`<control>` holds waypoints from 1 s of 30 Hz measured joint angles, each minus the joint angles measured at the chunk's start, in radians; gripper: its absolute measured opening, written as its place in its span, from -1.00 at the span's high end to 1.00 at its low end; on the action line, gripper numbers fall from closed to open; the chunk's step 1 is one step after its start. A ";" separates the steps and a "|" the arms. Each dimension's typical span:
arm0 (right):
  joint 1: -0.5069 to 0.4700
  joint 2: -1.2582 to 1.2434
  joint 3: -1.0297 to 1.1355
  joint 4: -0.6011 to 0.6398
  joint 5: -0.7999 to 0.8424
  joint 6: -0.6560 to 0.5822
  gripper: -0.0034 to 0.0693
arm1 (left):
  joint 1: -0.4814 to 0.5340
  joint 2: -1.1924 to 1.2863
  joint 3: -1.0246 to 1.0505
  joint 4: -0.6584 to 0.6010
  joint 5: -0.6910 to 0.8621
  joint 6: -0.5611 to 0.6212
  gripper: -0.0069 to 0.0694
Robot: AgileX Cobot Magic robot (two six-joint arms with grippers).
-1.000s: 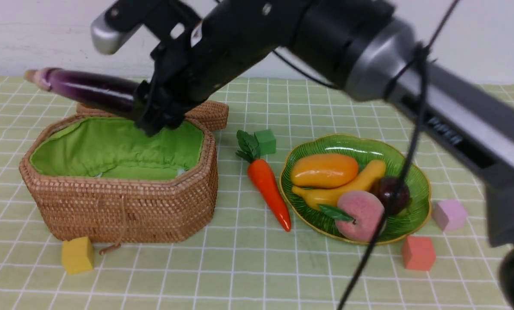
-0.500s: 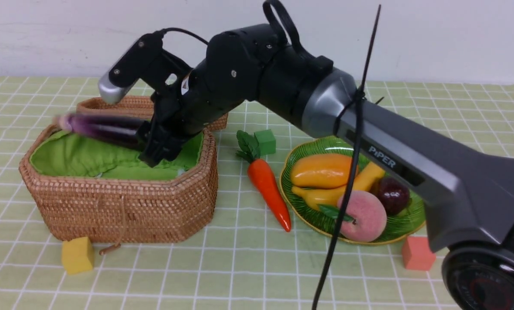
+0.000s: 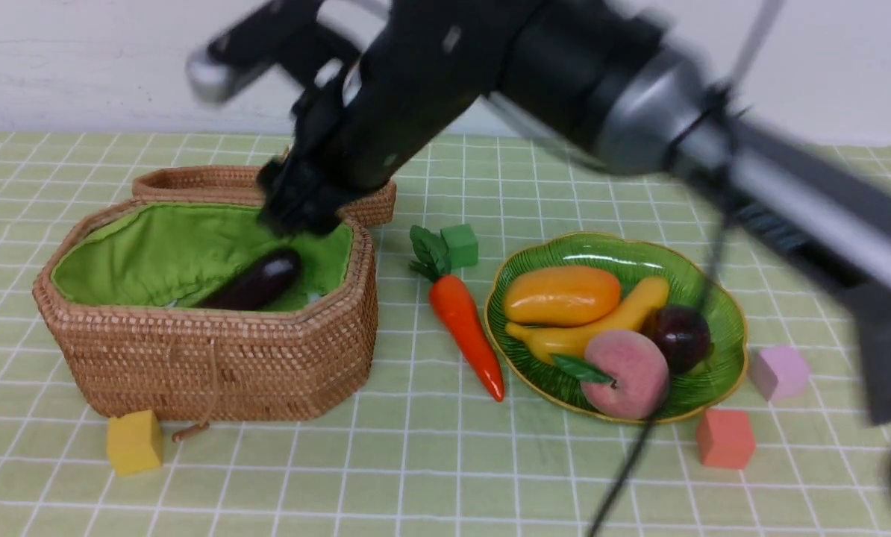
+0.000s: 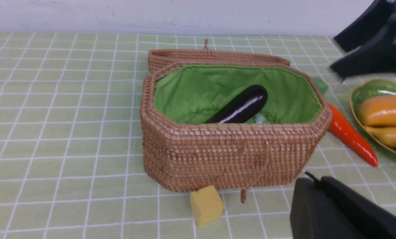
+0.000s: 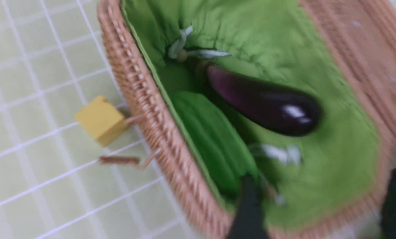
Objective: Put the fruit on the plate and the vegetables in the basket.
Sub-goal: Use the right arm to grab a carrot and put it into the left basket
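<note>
The dark purple eggplant [image 3: 255, 282] lies free inside the wicker basket [image 3: 214, 358], and it also shows in the left wrist view [image 4: 241, 105] and the right wrist view [image 5: 264, 104]. The green bitter gourd [image 5: 214, 139] lies beside it in the lining. My right gripper [image 3: 300, 212] is open and empty, blurred, just above the basket's back right rim. The carrot [image 3: 464, 328] lies on the cloth between the basket and the green plate [image 3: 721, 298]. On the plate are the mango [image 3: 561, 294], banana [image 3: 624, 313], peach [image 3: 628, 373] and mangosteen [image 3: 677, 335]. My left gripper [image 4: 317, 189] is shut, held high, away from the basket.
A yellow cube [image 3: 133, 441] sits at the basket's front left corner. A green cube [image 3: 460, 245] sits behind the carrot's leaves. A pink cube [image 3: 780, 371] and an orange-red cube [image 3: 724, 438] sit right of the plate. The basket lid [image 3: 192, 183] lies open behind.
My right gripper let go of the eggplant, which dropped into the basket. The gripper has risen and shifted slightly right, still moving.
</note>
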 joint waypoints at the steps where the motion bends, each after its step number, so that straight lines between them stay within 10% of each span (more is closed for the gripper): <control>1: 0.000 -0.038 -0.002 -0.032 0.061 0.037 -0.10 | 0.000 0.000 0.000 -0.027 -0.011 0.027 0.78; 7: -0.004 -0.105 0.015 -0.214 0.179 0.239 0.73 | 0.000 0.000 0.000 -0.142 -0.076 0.113 0.78; 14: -0.021 -0.155 0.179 -0.236 0.180 0.438 0.94 | 0.000 0.000 0.000 -0.235 -0.122 0.186 0.78; 22: -0.078 -0.098 0.328 -0.185 0.177 0.529 0.57 | 0.000 0.000 0.000 -0.257 -0.123 0.214 0.77; 30: -0.180 0.034 0.335 -0.078 -0.037 0.412 -0.41 | 0.000 0.000 0.000 -0.262 -0.123 0.217 0.77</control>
